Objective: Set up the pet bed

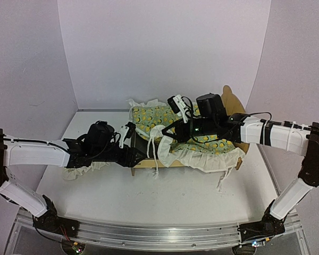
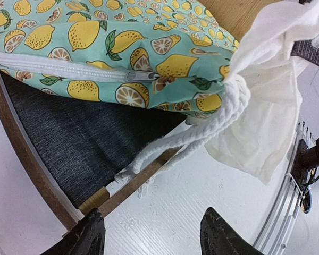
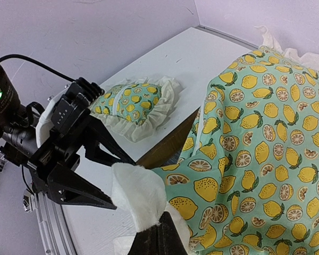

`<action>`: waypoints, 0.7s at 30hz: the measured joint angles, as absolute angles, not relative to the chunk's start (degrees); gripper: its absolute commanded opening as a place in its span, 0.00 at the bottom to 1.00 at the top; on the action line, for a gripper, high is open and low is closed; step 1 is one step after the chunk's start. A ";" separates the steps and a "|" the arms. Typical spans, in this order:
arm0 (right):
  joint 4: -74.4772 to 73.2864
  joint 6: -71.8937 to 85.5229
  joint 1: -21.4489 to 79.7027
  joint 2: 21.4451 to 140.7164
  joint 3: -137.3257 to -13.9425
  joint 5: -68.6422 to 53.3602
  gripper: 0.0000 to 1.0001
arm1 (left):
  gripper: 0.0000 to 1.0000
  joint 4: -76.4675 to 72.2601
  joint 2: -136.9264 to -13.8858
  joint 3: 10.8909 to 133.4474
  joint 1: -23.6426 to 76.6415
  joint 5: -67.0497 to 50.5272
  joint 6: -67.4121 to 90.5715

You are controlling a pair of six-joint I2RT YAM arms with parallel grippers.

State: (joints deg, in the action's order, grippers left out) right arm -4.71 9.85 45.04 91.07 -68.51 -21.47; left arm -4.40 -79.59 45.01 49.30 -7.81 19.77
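Note:
The pet bed [image 1: 149, 163] is a plywood frame with its eared headboard [image 1: 231, 97] at the right. The lemon-print quilt [image 1: 202, 139] lies over it, its white ruffle hanging over the front rail. My right gripper [image 3: 159, 227] is shut on the quilt's white ruffle [image 3: 138, 194] at the foot-end corner; it also shows in the top view [image 1: 169, 131]. My left gripper [image 2: 157, 239] is open and empty just outside the foot rail [image 2: 133, 186], above bare table; it also shows in the top view [image 1: 138, 154]. The dark grey base [image 2: 80, 143] shows under the lifted quilt [image 2: 95, 42].
The small ruffled pillow [image 3: 133, 103] lies on the table left of the bed, partly under my left arm [image 1: 80, 171]. White rope ties [image 2: 191, 138] hang from the quilt's corner across the front rail. Walls close in the back and sides.

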 measured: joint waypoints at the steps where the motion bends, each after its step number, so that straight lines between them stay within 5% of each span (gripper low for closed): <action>1: -4.93 9.82 45.04 91.07 -68.53 -21.56 0.00 | 0.58 -4.01 -79.79 45.08 49.08 -8.01 19.59; 7: -5.54 9.69 45.04 91.07 -68.53 -22.11 0.00 | 0.45 -5.21 -86.76 50.37 48.53 -10.50 17.39; 14: -6.87 8.93 45.10 91.48 -69.60 -23.38 0.00 | 0.17 -10.55 -94.63 53.28 48.53 -12.34 14.68; 16: -7.84 8.29 45.23 92.07 -70.57 -23.31 0.00 | 0.20 -11.05 -95.88 53.28 48.53 -12.58 14.72; 21: -10.44 7.29 46.09 94.30 -72.69 -21.85 0.00 | 0.53 -12.47 -95.02 50.98 48.47 -14.98 15.75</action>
